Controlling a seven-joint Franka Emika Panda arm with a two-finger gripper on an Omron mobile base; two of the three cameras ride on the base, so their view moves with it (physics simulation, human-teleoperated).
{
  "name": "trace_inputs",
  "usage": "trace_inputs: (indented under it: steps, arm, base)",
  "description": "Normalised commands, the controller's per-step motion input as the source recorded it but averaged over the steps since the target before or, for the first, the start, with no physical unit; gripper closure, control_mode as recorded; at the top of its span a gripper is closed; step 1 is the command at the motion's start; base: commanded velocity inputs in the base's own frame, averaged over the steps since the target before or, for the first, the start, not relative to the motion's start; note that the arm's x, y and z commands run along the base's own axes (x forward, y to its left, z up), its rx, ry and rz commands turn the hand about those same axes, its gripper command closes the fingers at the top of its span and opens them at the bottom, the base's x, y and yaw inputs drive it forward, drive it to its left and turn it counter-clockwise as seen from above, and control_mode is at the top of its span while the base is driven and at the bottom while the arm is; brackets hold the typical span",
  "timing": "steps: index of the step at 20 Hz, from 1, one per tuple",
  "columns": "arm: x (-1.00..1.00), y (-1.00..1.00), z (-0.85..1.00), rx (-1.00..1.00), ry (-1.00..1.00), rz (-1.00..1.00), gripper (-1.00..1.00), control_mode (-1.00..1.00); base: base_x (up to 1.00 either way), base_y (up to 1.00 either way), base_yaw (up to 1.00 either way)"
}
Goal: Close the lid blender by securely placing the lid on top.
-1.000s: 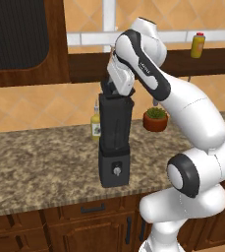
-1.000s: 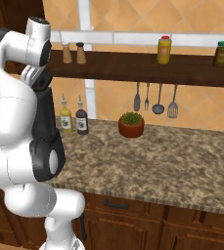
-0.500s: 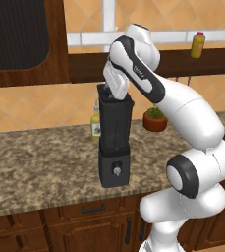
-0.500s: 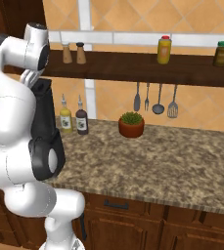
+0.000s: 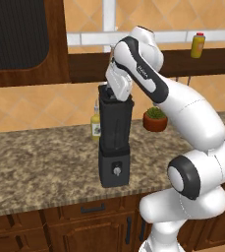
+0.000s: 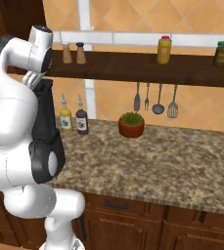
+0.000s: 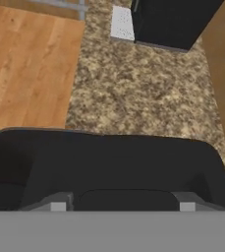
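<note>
Granite counter [image 5: 40, 162] holds blender [image 5: 115, 142]; yellow bottle [image 5: 95, 124] behind; claw [image 5: 118, 93] grip unclear.

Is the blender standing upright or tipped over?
Upright. The blender stands straight on its boxy base on the counter, jar widening upward, with the gripper at its top.

Granite counter [image 5: 40, 162] carries blender [image 5: 115, 142], bottles, potted plant [image 5: 155, 118]

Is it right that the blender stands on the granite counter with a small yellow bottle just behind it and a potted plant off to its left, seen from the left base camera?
Not quite. In the left base view the blender does stand on the counter with the yellow bottle just behind it, but the potted plant sits to its right, not its left.
</note>
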Motion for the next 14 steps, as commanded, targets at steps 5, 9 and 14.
trace_inputs:
  steps: [5, 9, 14]
  arm:
    - [-0.22, 0.07, -0.03, 0.10, 0.14, -0.07, -1.00, -1.00]
    - [-0.45, 0.01, 0.04, 0.08, 0.12, -0.20, -1.00, -1.00]
    - [-0.41, -0.01, 0.00, 0.00, 0.00, -0.11, -1.00, -1.00]
  base:
    - [0.00, 0.00, 0.00]
    - [0.00, 0.00, 0.00]
    - [0.00, 0.00, 0.00]
